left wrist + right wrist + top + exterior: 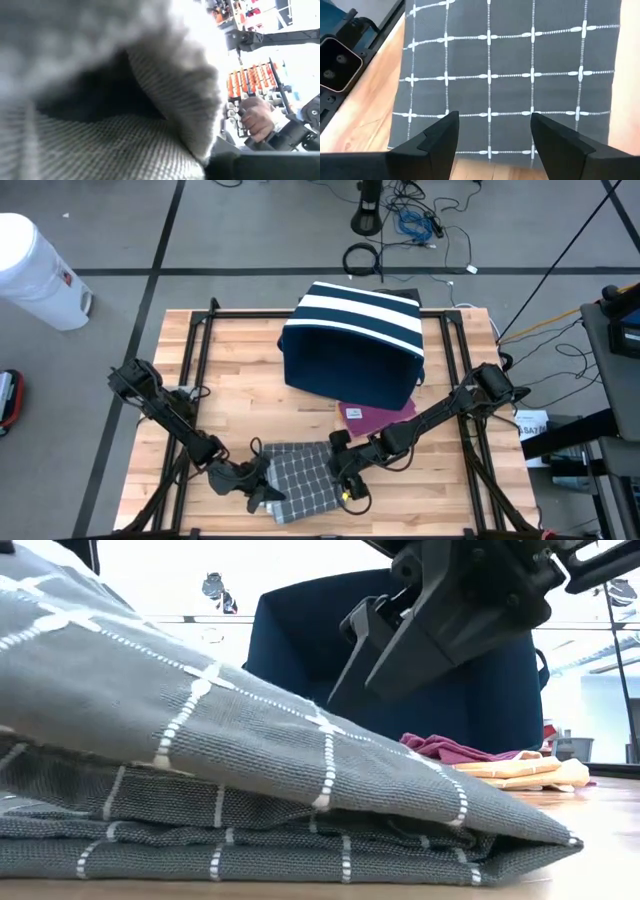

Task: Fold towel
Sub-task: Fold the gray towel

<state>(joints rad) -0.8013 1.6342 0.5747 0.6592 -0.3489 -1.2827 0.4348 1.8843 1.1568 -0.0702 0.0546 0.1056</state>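
Observation:
The grey checked towel [305,475] lies folded near the table's front edge, its lower layers flat on the wood [250,850]. Its upper layer [200,690] slopes up from the right-hand fold toward the left. My left gripper [265,483] is at the towel's left edge, shut on it. Cloth [150,100] fills most of the left wrist view. My right gripper [492,136] stands open just above the towel's right part [520,65] and touches nothing. It also shows in the high view [343,478] and in the low view [400,640]. My left gripper holds the towel at its left edge [275,480], coming in nearly level from the table's left. The cloth itself hides the fingers, so how many layers are in the hold cannot be told. The held upper layer is raised off the stack while the rest lies on the table.
A navy bin with white stripes [355,345] stands behind the towel at the table's middle. A maroon cloth [375,417] and pale orange cloths [520,772] lie beside it. Black frame rails [200,340] run along both sides. A person's hand [257,117] shows beyond the table.

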